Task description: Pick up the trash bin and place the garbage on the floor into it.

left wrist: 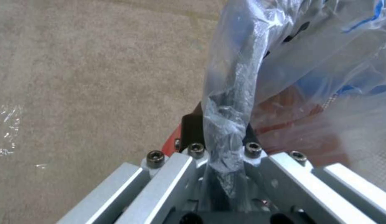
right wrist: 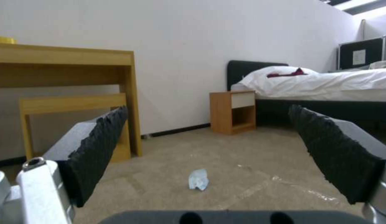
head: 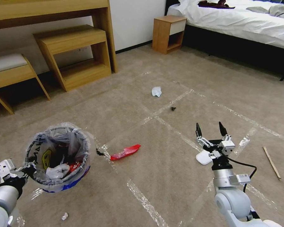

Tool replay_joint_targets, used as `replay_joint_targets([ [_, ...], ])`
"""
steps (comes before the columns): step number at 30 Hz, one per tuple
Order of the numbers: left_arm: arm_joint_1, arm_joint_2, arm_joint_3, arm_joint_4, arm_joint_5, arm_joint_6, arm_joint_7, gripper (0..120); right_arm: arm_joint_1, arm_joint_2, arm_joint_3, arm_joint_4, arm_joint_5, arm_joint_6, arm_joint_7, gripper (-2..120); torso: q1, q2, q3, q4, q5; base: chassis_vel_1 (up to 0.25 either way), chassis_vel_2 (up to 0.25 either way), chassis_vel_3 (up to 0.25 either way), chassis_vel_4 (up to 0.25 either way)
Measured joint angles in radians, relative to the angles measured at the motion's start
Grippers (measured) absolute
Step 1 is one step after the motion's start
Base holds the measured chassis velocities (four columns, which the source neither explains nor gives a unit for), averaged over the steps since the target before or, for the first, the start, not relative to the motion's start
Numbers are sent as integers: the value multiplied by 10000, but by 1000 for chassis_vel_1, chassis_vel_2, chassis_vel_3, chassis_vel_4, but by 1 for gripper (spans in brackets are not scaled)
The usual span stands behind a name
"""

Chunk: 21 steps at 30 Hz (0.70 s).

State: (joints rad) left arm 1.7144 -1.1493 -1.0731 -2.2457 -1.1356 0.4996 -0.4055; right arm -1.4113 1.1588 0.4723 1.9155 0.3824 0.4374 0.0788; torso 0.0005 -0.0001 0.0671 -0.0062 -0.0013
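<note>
The trash bin (head: 58,157), lined with a crinkly clear bag, hangs off the floor at the lower left. My left gripper (head: 30,168) is shut on its rim (left wrist: 232,102), pinching rim and plastic between the fingers. Inside lie a white wad and red wrappers. On the carpet lie garbage pieces: a red wrapper (head: 126,152), a pale tissue (head: 156,91), also the tissue (right wrist: 198,179) in the right wrist view, a small dark scrap (head: 173,108), a flat white slipper (head: 204,157), a wooden stick (head: 271,162) and a white wad (head: 65,216). My right gripper (head: 211,129) is open above the slipper.
A wooden desk with a lower shelf unit (head: 74,53) and a bench (head: 9,74) stand along the far left wall. A nightstand (head: 168,33) and a bed (head: 243,23) fill the far right. Clear tape lines (head: 167,121) cross the carpet.
</note>
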Motion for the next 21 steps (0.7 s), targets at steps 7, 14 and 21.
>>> replay_joint_targets([
  [7, -111, -30, 66, 92, 14, -1, -3, 1, 127, -85, -78, -139, 0, -161, -21, 98, 0, 0, 1, 0, -1, 0, 0, 0, 0],
  [14, -101, -17, 4, 102, -5, -2, -3, 1, 211, -15, -181, -267, -28, -191, -87, 98, 0, 1, 1, -1, 0, 0, 0, 0, 0],
  [21, -92, 11, -26, 147, -27, -2, -7, 1, 279, 89, -277, -343, -72, -192, -137, 98, 0, 1, 0, 0, 0, -52, 46, 49, -50],
])
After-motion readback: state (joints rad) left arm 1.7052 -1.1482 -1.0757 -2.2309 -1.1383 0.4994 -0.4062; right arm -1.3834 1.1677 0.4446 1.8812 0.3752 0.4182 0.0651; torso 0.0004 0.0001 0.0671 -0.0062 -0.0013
